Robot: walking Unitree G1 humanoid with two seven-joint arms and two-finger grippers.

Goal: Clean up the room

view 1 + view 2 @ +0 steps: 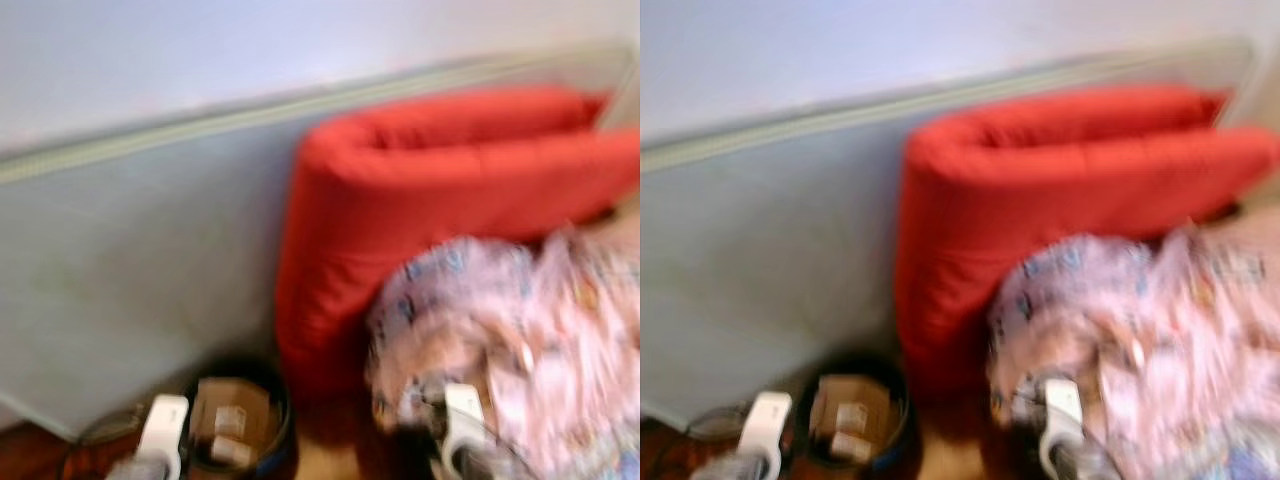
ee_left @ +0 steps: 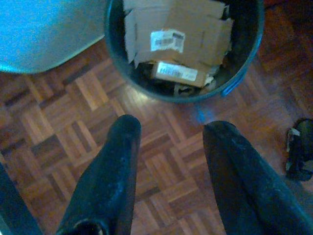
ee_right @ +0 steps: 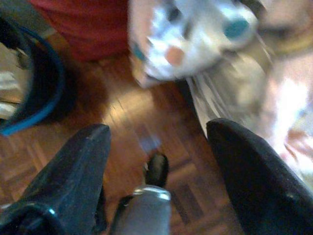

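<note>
A pale grey-blue mattress point(image 1: 120, 260) stands on edge at the far left, leaning along the white wall point(image 1: 200, 50), its surface flat and smooth with a lighter piped seam along the top. On the wooden parquet floor point(image 2: 58, 112) just in front of its near corner sits a round dark bin point(image 2: 243, 54) with a blue rim, stuffed with torn brown cardboard point(image 2: 195, 24) bearing white printed labels. The left gripper point(image 2: 168, 161) hangs above the floor on the near side of that bin, its two black fingers spread wide apart with nothing between them. A small dark object point(image 2: 299, 154) lies on the floor near it; what it is cannot be made out. To the right of the bin a thick red cushion point(image 1: 420, 210), folded over on itself and soft-looking, leans against the mattress. Right again, and nearer, a crumpled pink patterned blanket point(image 1: 560, 340) is heaped up, blurred, touching the cushion's lower front. The right gripper point(image 3: 156, 142) is low beside this heap, jaws wide open and empty, the fabric just beyond the fingertips.
</note>
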